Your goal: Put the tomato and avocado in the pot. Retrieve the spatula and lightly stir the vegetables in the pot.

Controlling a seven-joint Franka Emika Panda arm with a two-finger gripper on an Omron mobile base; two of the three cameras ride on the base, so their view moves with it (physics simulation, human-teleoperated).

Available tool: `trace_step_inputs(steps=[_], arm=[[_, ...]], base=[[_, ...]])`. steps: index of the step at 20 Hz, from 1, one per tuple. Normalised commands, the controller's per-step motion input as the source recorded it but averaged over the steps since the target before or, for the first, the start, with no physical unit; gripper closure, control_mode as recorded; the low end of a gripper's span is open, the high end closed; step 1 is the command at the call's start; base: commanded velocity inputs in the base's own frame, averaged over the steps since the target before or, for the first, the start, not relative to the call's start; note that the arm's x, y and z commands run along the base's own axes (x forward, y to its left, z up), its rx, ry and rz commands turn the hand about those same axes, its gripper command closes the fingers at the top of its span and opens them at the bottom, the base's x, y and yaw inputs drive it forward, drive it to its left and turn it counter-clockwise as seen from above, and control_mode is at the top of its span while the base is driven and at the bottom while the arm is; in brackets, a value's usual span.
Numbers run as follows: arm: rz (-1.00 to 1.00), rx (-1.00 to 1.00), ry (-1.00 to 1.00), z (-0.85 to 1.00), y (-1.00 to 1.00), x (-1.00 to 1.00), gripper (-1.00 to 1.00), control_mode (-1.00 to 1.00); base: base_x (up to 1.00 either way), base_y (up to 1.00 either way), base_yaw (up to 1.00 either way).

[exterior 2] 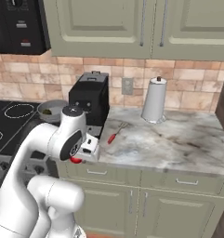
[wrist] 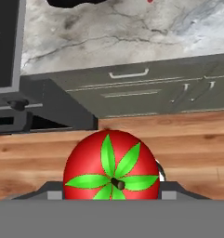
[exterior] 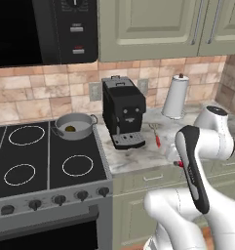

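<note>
Tomato [wrist: 111, 168] sits low centre in the hand view, clamped in the gripper [exterior 2: 77, 159], which hangs at centre left of the right base view, in front of the counter edge [exterior 2: 169, 168]. Pot [exterior: 74, 126] stands on the stove [exterior: 41, 161], centre left of the left base view, a dark olive lump inside, judged the avocado [exterior: 70, 129]. Spatula [exterior: 157, 138] lies untouched on the counter beside the coffee machine [exterior: 123, 111]. Outstanding: tomato delivery, spatula retrieval, stirring

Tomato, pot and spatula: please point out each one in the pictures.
Tomato [wrist: 111, 172]: hand view, on its red skin beside the green leaves.
Pot [exterior: 88, 128]: left base view, on its grey front wall.
Spatula [exterior 2: 112, 138]: right base view, on its red part.
</note>
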Motion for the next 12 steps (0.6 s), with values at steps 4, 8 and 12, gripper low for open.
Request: trace_step_inputs(steps=[4,8,12], arm=[[0.00,0.00,0.00,0.00,0.00,0.00,1.00,1.00],[0.00,0.00,0.00,0.00,0.00,0.00,1.00,1.00],[0.00,0.00,0.00,0.00,0.00,0.00,1.00,1.00]], base=[[-0.24,0.89,0.00],[0.34,1.00,-0.02],[0.28,0.98,0.00]])
